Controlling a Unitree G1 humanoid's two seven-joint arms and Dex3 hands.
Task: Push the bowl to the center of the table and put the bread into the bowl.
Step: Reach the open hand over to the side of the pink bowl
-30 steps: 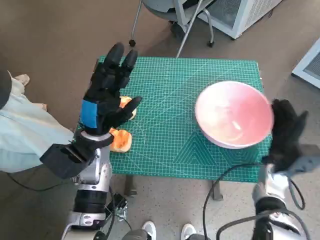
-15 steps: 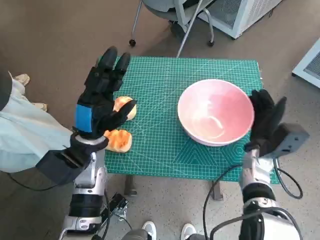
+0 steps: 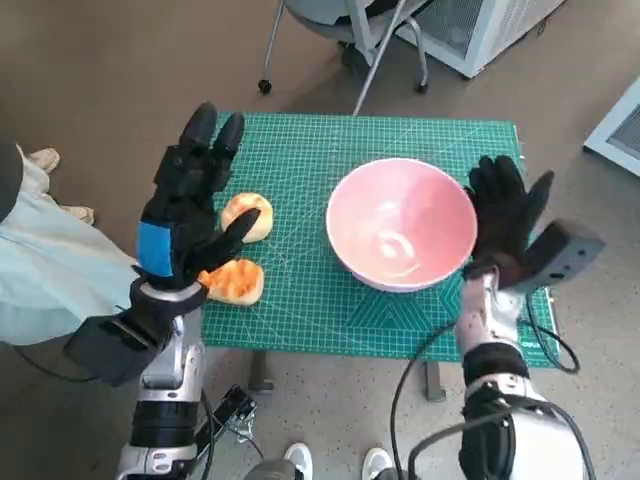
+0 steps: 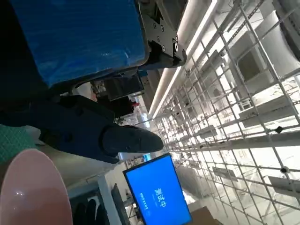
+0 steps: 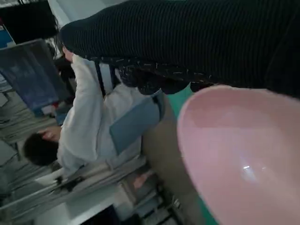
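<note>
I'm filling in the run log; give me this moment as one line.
stage: pushing bowl | right hand: flat against pink bowl rim | left hand: spread, raised over two bread pieces | bread: on green mat, not in bowl

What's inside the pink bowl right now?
Nothing: the pink bowl shows only bare glazed interior. Both bread pieces lie outside it on the green mat, partly covered by the left hand.

Even indoor light, sharp from above, soft at the wrists
The head view is evenly lit with faint shadows and bowed edges; a glare spot sits in the bowl (image 3: 401, 222). Bright ceiling strip lights (image 4: 180, 56) wash out the left wrist view; the right wrist view is dim, its bowl and person (image 5: 89, 126) blurred
</note>
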